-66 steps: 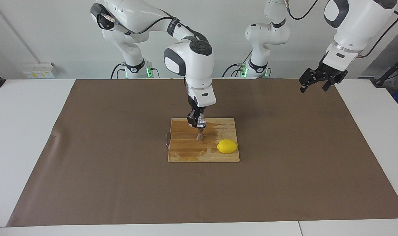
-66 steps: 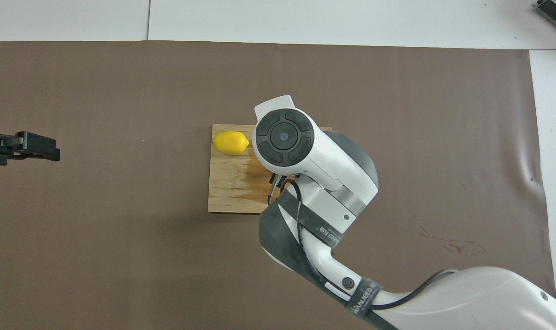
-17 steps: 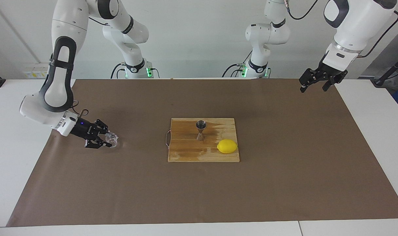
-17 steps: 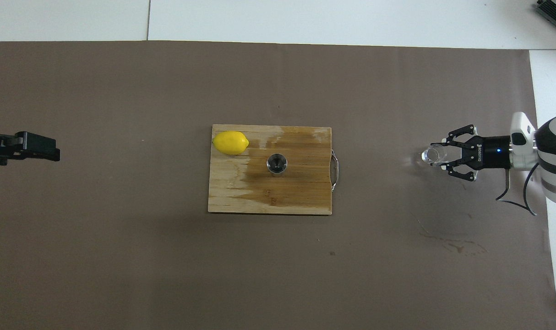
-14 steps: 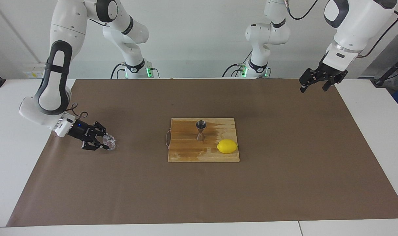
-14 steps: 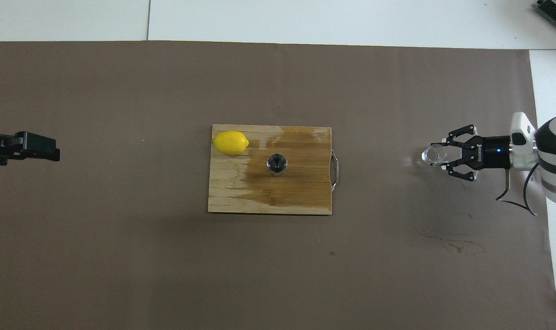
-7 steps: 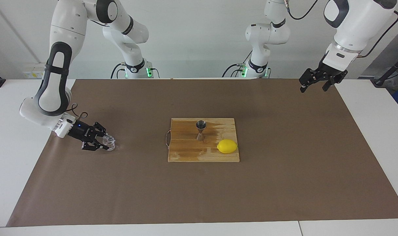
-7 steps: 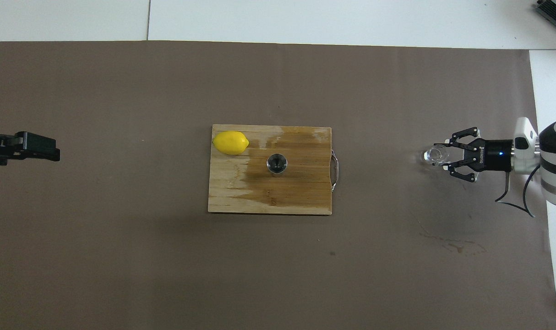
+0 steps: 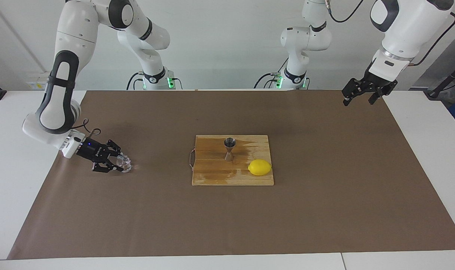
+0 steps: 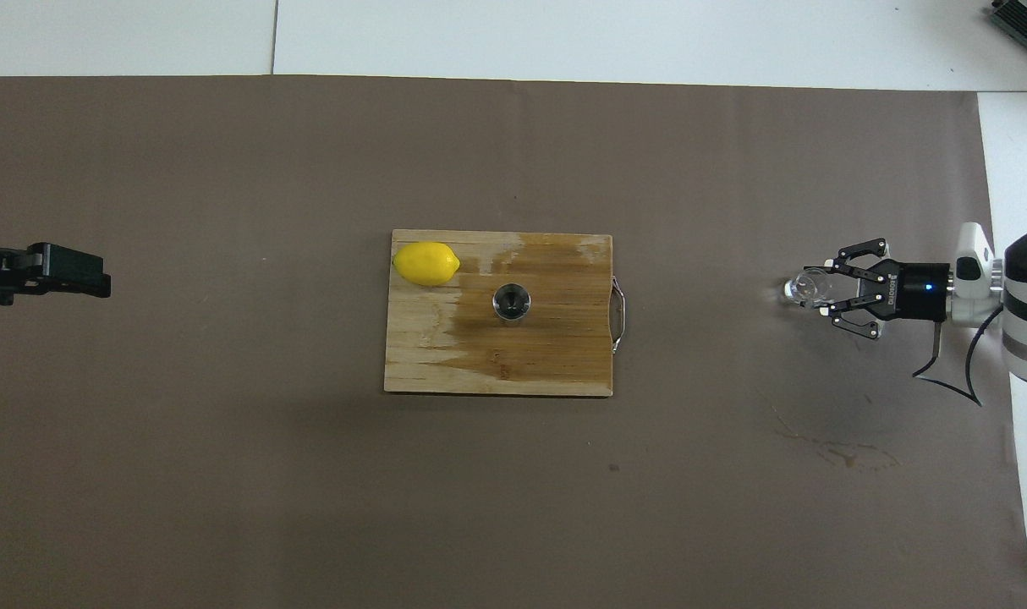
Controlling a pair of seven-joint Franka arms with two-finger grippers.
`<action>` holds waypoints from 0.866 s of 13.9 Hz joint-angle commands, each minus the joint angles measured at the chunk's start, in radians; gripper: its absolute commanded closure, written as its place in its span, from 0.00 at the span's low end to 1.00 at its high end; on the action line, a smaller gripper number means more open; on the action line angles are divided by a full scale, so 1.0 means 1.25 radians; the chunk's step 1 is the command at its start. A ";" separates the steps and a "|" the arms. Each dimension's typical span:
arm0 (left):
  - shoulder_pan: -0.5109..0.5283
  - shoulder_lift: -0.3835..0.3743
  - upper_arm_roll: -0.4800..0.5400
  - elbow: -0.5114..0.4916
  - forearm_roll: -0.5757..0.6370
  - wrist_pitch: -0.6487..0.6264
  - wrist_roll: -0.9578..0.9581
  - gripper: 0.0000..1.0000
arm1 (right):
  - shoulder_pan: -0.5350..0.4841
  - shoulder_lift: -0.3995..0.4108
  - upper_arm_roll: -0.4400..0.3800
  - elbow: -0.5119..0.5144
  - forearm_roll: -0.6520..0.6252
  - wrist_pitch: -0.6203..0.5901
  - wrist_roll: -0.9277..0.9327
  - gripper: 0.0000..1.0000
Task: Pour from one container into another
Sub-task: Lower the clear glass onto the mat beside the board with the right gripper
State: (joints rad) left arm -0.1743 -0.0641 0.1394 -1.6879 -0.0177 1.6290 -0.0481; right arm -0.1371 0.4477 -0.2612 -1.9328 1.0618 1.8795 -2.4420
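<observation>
The right jaws are clamped on the cup [image 9: 124, 163] [image 10: 808, 288], which sits low at the brown mat [image 9: 325, 210], toward the right arm's end of the surface [image 9: 10, 157]; the right gripper [image 9: 117, 164] [image 10: 821, 292] reaches in slanting down from that end; whether the cup's base touches the mat I cannot tell; the left jaws stand apart, holding nothing; the left gripper [image 9: 358, 98] [image 10: 99, 283] waits in the air over the mat's edge at the left arm's end; the jigger [image 9: 229, 149] [image 10: 511, 302] stands upright on the board [image 9: 212, 176] [image 10: 429, 364] mid-mat, well apart from the cup; the lemon [image 9: 259, 167] [image 10: 426, 263] lies on the board's corner, near the jigger, farther from the robots and toward the left arm's end.
</observation>
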 commanded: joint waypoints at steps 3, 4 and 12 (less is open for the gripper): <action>0.001 -0.020 -0.002 -0.022 0.017 -0.004 -0.011 0.00 | -0.007 0.004 -0.011 -0.002 0.026 -0.020 -0.017 0.74; 0.001 -0.020 -0.002 -0.022 0.017 -0.004 -0.011 0.00 | -0.008 0.005 -0.012 -0.004 0.027 -0.021 -0.018 0.49; 0.001 -0.020 -0.002 -0.022 0.017 -0.004 -0.011 0.00 | -0.007 -0.025 -0.041 -0.001 0.026 -0.062 0.055 0.00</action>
State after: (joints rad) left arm -0.1743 -0.0641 0.1394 -1.6879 -0.0177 1.6290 -0.0481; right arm -0.1421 0.4476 -0.3015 -1.9331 1.0739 1.8322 -2.4271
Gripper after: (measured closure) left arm 0.000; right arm 0.000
